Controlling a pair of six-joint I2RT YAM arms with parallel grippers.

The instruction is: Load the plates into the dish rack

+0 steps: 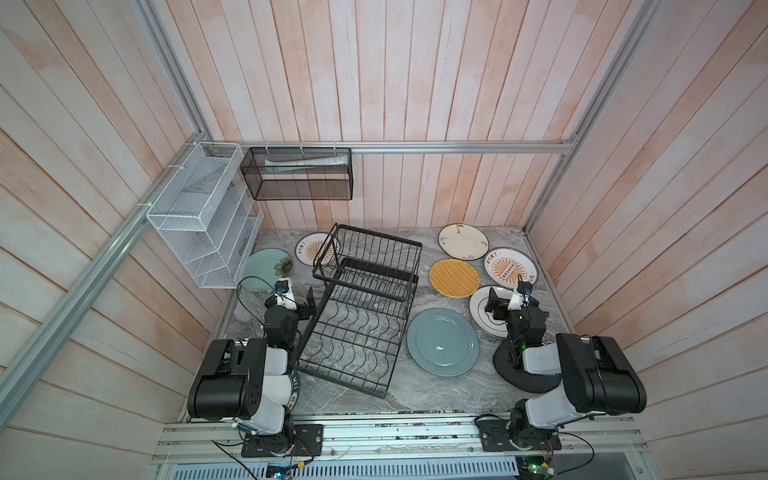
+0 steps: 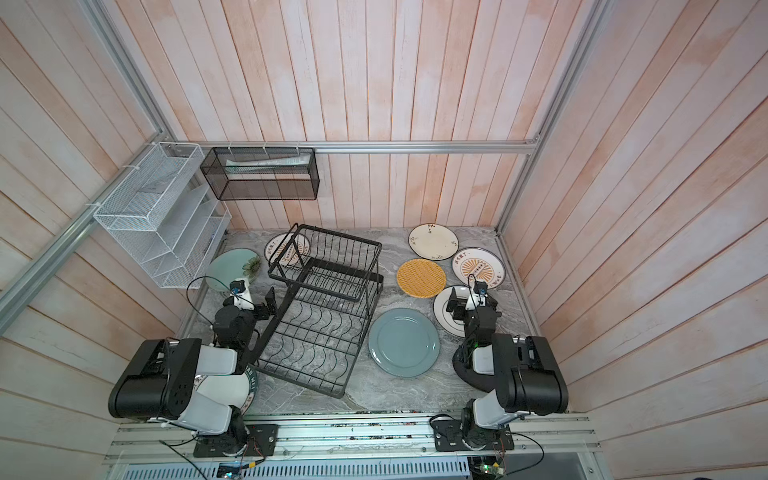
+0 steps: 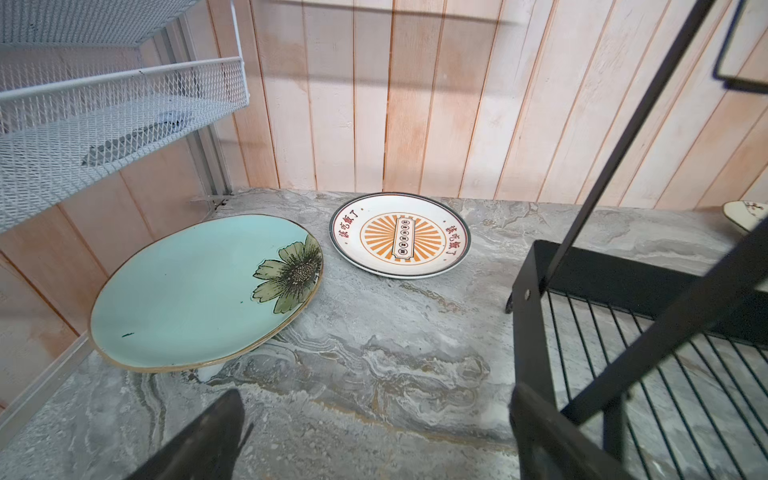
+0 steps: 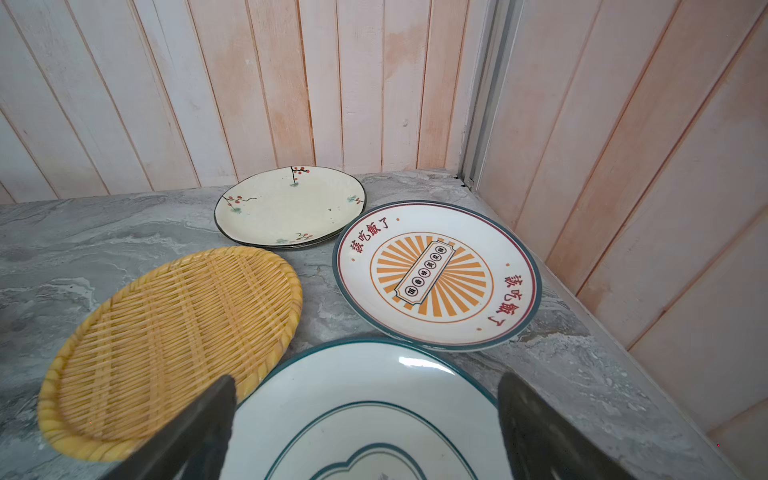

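Left wrist view: pale green flower plate (image 3: 199, 291) and a sunburst plate (image 3: 399, 235) lie flat on the table (image 3: 374, 357), near each other, not touching. Left gripper (image 3: 378, 395) hovers over bare table, jaws spread wide, holding nothing. One finger is close beside the dish rack (image 1: 380, 267), contact unclear. Rack stands mid-table, no plates in it. Right of it, in a top view: grey-blue plate (image 1: 442, 341) and yellow woven-look plate (image 1: 454, 277), both flat. Right gripper (image 4: 370, 386) hangs above the white ringed plate (image 4: 361, 419), jaws spread wide, empty, no touch seen. Judgement: plates look like glazed ceramic, so stiff, fairly heavy, slippery, easy to chip. Lying flat, only the raised rim offers a pinch, so grab the edge and tilt upright.
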